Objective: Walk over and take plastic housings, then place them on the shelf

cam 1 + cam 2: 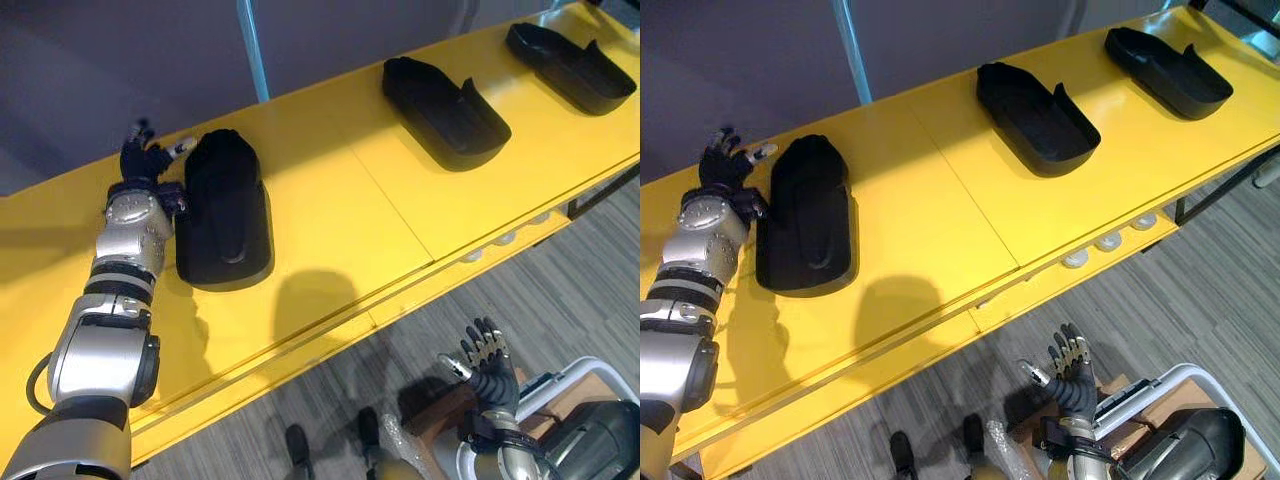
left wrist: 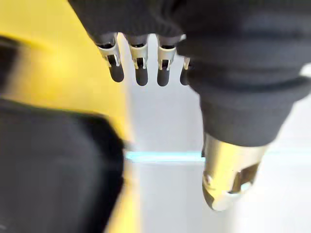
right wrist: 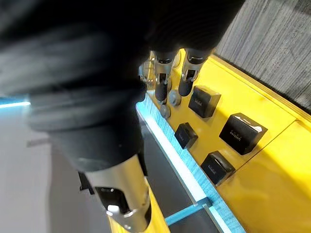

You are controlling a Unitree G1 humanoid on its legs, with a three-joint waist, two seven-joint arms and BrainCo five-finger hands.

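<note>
The left hand [image 1: 140, 168] is low over the long glossy yellow shelf [image 1: 340, 215], its fingers [image 2: 141, 65] straight and close together in a row, thumb held apart, nothing clasped. Just beside the thumb side of those fingers sits a black moulded plastic housing [image 1: 225, 210], hollow side up, flat on the shelf; whether the hand touches its edge I cannot tell. Well away from the fingers, further along the same shelf, rest a second black plastic housing [image 1: 445, 105], hollow side up, and a third black housing [image 1: 572, 65] like it near the far end. The right hand [image 1: 488, 362] hangs low above the grey carpet floor [image 1: 590, 290], well apart from all the housings, its fingers loosely spread and empty
</note>
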